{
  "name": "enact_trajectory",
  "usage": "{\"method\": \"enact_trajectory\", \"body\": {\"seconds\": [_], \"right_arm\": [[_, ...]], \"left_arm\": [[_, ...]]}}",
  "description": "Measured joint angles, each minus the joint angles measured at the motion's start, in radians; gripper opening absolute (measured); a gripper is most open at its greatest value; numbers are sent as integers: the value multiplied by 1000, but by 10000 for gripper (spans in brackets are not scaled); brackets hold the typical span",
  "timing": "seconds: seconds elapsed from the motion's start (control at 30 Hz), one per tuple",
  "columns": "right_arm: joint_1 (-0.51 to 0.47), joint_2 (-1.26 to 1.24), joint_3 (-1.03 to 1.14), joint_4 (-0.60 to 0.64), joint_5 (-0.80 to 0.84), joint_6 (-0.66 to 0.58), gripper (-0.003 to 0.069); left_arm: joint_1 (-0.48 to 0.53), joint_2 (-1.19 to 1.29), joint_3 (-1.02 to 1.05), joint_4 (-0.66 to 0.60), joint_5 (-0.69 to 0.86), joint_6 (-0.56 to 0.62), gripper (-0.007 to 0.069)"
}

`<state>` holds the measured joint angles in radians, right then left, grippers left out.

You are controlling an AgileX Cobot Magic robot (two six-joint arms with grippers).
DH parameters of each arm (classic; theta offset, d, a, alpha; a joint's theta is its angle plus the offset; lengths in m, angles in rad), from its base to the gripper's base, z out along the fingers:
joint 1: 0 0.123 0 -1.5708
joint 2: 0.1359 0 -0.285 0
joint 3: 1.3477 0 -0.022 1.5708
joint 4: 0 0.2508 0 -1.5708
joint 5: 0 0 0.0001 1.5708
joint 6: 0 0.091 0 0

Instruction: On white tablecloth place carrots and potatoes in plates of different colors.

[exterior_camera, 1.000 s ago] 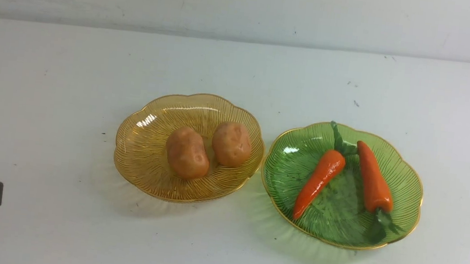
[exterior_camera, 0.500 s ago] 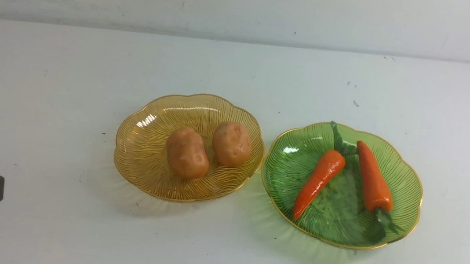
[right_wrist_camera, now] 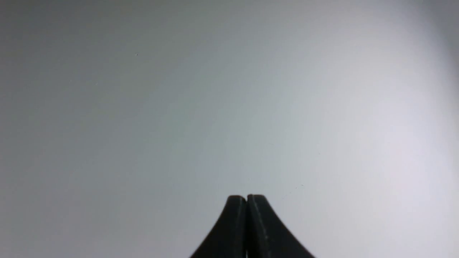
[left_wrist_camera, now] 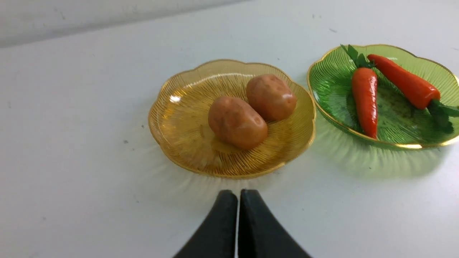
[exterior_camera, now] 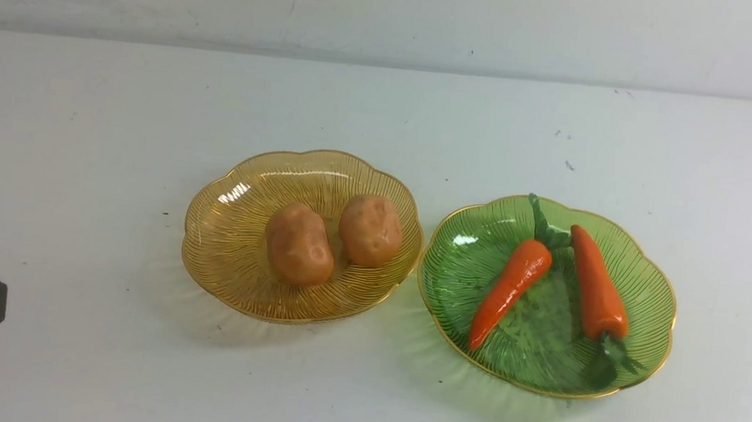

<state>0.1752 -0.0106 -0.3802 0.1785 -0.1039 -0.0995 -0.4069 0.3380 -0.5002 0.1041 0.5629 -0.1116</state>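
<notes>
Left pincer: black, tips pressed together, holding nothing, well above the table at the near left, apart from both dishes. White tablecloth: flat, a few dark specks. Yellow plate: left of centre, holds darker potato and paler potato, side by side, touching. Green plate: just beside it on the right; holds left carrot, leaves to the far side, and right carrot, leaves to the near side. Right pincer: tips pressed together, holding nothing, above plain white cloth
</notes>
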Motion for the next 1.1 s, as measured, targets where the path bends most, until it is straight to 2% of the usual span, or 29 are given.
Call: {"method": "enact_trajectory", "body": {"seconds": [0.17,0.3,0.53,0.7,0.87,1.1], "right_arm": [[0,0,0,1,0,0,-15],[0,0,0,1,0,0,-15],[0,0,0,1,0,0,-15],[0,0,1,1,0,0,-15],[0,0,1,1,0,0,-15],[0,0,1,1,0,0,-15]], "left_arm": [[190,-192,283,2,-172,54,-3],[297,-301,464,2,-192,59,-3],[307,-350,528,-10,-185,61,-3],[307,-350,528,-122,-184,61,-3],[307,-350,528,-140,-184,61,-3],[307,-350,528,-126,-184,204,-3]]}}
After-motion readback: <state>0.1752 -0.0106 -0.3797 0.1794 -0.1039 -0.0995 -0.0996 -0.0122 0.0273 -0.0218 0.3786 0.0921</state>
